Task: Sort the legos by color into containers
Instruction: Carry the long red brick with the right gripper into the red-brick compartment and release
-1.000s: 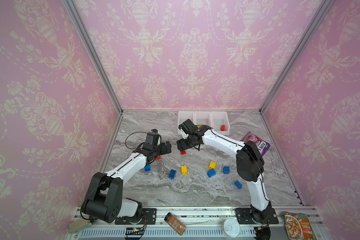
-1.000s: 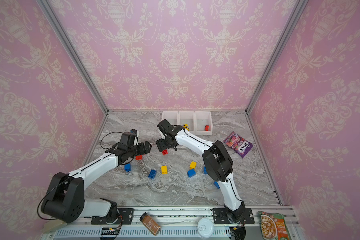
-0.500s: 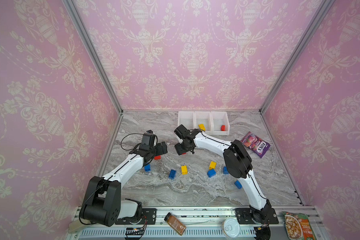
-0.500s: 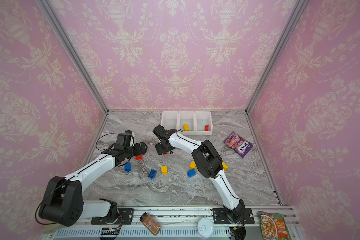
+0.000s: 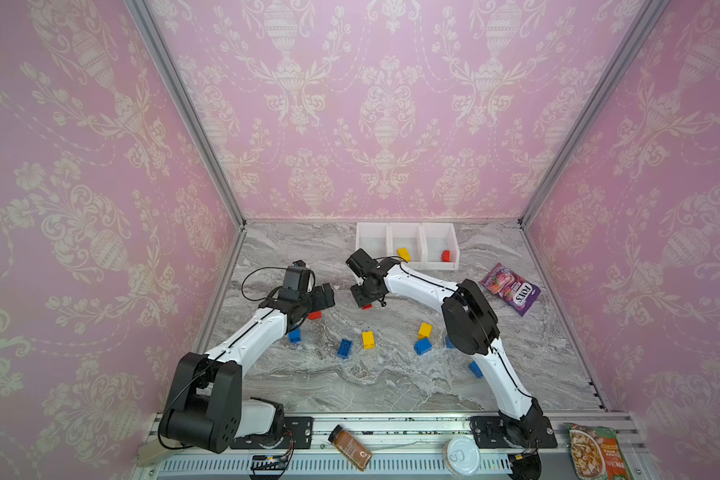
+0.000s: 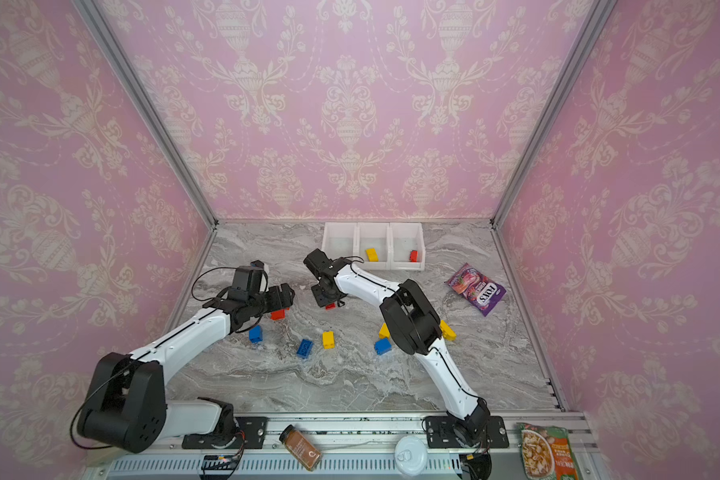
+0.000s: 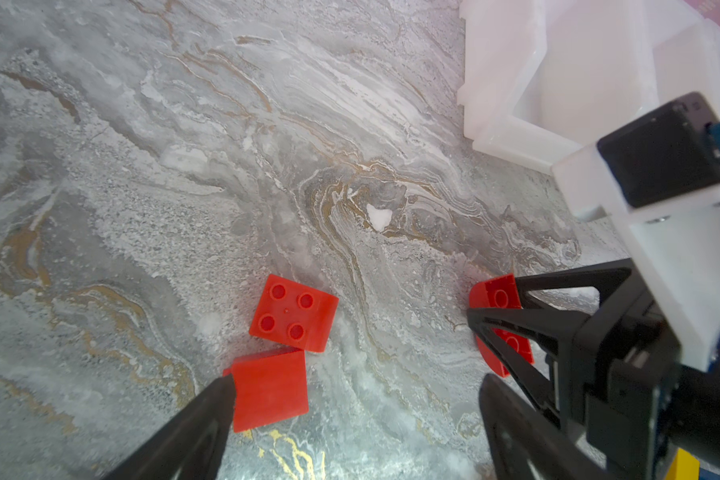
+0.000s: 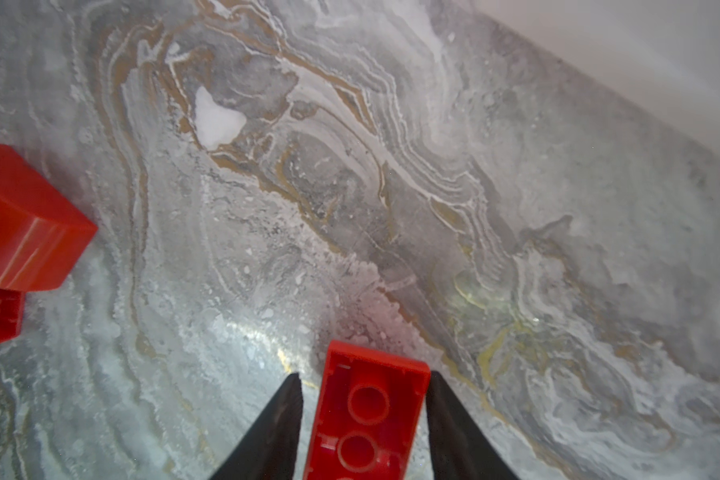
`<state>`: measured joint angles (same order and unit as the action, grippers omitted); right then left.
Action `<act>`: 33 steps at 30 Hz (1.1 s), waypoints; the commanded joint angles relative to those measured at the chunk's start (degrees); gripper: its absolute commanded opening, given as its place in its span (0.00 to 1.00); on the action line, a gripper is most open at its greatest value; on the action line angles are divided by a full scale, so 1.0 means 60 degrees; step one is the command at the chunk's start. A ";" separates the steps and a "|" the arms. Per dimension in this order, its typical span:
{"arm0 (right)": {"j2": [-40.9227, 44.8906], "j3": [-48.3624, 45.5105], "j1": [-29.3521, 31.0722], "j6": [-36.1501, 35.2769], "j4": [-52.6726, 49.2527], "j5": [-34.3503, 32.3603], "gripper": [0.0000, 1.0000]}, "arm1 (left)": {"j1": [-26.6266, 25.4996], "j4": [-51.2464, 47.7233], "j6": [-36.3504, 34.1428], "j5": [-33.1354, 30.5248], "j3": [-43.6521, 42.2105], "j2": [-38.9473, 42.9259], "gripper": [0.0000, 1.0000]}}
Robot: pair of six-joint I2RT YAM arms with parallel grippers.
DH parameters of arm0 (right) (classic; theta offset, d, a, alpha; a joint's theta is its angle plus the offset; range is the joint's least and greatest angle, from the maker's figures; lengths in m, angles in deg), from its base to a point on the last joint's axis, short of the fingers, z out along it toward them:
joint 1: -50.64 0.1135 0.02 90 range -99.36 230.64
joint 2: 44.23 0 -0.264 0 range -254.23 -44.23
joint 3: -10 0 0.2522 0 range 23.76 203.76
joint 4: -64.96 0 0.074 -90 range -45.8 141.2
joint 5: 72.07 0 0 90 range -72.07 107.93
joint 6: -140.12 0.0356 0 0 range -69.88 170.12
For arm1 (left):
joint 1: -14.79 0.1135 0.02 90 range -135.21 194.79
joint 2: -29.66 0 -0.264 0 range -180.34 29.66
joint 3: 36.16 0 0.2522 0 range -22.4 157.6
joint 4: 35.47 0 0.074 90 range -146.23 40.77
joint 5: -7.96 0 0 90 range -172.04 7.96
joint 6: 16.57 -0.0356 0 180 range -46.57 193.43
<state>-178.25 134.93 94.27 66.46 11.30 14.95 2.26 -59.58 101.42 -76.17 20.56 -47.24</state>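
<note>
Red brick (image 8: 366, 411) sits on the table (image 5: 391, 382) a bit in front of the bins (image 5: 408, 227), off their left end, hollow underside toward the wrist cam. R gripper (image 8: 362, 374) straddles it, jaws narrow but not clamped yet: one finger looks to be on the brick's side, the other shows a sliver of gap. Worry, imo: if that one finger pushes first, the brick slides or twists on the slick top before the 2nd bites, and smooth plastic walls could squirt out of a skewed pinch. Lifting too soon = it stays put or drops short of the bins. Two more reds (image 7: 294, 318) lie just beside, farther from the bins, w/ L gripper (image 7: 354, 386) over them, jaws wide apart, holding nothing, neither finger touching the tipped one. The grippers are v. close, so either arm moving could clip the other or scatter those reds. Right-end bin has a binned red (image 5: 445, 255), mid bin a yellow (image 5: 403, 254); letting go over the wrong one = missort.
</note>
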 commanded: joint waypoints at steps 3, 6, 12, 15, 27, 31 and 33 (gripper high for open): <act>-0.0124 0.0192 0.0035 -0.0039 -0.0278 -0.0160 0.45 | 0.0067 0.0029 0.0125 0.0179 -0.0099 0.0110 0.94; -0.0133 0.0149 0.0022 -0.0054 -0.0279 -0.0166 0.40 | 0.0067 0.0028 0.0135 0.0194 -0.0099 0.0103 0.94; 0.0166 -0.0100 0.0034 -0.0037 -0.0198 -0.0193 0.35 | 0.0067 0.0039 0.0127 0.0245 -0.0100 0.0110 0.94; 0.0640 -0.0392 0.0010 -0.0042 -0.0065 -0.0317 0.35 | 0.0060 0.0133 0.0113 0.0398 -0.0099 0.0103 0.94; 0.3279 -0.1965 -0.1089 -0.0140 0.0483 -0.0356 0.35 | 0.0066 0.0522 0.0067 0.1019 -0.0100 -0.0059 0.94; 0.3791 -0.2117 -0.1779 -0.0358 0.0452 -0.0463 0.35 | 0.0051 0.0596 0.0081 0.1138 -0.0100 -0.0066 0.94; 0.3911 -0.2067 -0.2137 -0.0461 0.0396 -0.0460 0.35 | 0.0052 0.0626 0.0081 0.1182 -0.0099 -0.0079 0.94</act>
<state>-155.97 123.53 83.37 65.34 14.38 13.37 2.26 -56.37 101.44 -70.73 20.53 -47.26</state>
